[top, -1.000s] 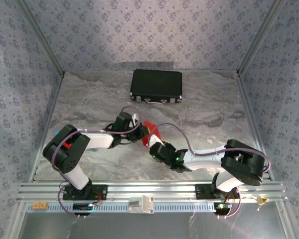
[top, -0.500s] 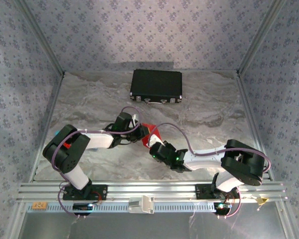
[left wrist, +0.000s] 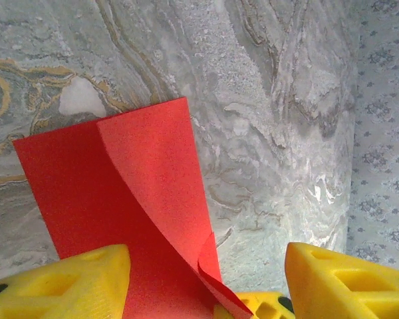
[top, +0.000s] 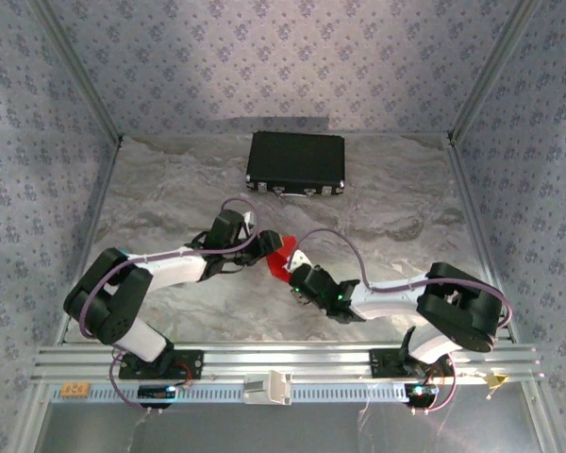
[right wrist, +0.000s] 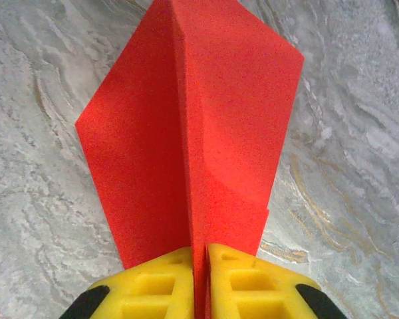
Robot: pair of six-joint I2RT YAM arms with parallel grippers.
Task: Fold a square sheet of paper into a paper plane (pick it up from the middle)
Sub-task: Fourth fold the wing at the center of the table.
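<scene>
The square sheet of paper (top: 276,257) is bright red and folded, held just above the marble table's middle between both grippers. My right gripper (right wrist: 201,272) is shut on the sheet's centre ridge (right wrist: 206,133), with two flaps spreading away to either side. In the top view that right gripper (top: 292,274) sits at the sheet's near side. My left gripper (left wrist: 209,282) is open, its yellow fingers (left wrist: 73,282) standing wide apart. The sheet's curled flap (left wrist: 120,199) lies loose between them, clear of the left finger. From above, the left gripper (top: 259,243) is at the sheet's left edge.
A black rectangular case (top: 296,160) lies at the back of the table (top: 387,217), well beyond the arms. Patterned walls close in the left, right and back sides. An aluminium rail (top: 283,363) runs along the near edge.
My left gripper has opened and let go of the red sheet, and the left arm has moved slightly left. The right gripper stays shut on the sheet, which has shifted slightly left.
</scene>
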